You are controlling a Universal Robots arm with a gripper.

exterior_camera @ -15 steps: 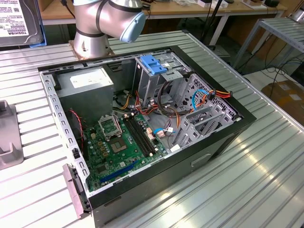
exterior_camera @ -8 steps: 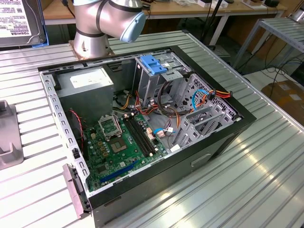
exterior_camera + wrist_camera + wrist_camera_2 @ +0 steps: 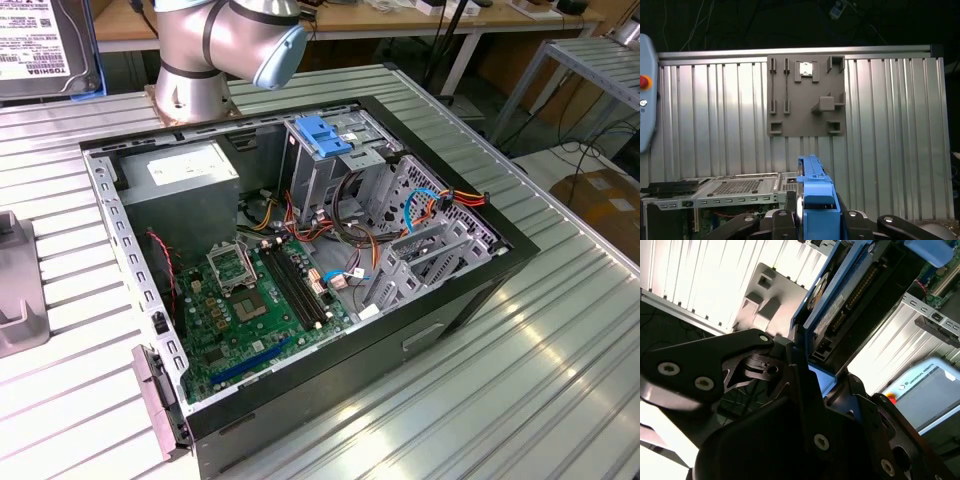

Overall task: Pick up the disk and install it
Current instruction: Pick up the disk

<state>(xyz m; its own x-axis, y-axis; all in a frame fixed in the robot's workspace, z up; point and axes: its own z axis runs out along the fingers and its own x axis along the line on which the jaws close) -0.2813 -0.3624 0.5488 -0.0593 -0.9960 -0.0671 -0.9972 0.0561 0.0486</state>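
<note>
The gripper [image 3: 817, 224] is clamped on the disk [image 3: 812, 182], with a black finger against the blue rails on each side, so the drive stands edge-on in the first wrist view. In the exterior view the disk, label showing, sits at about ten o'clock from the open computer case [image 3: 300, 300] on the ribbed worktop [image 3: 560, 340], apart from the drive cage [image 3: 330, 150] at the case's twelve o'clock.

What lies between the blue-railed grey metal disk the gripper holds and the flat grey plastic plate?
Only bare ribbed metal tabletop, in the first wrist view, separates the disk from the plate.
</note>
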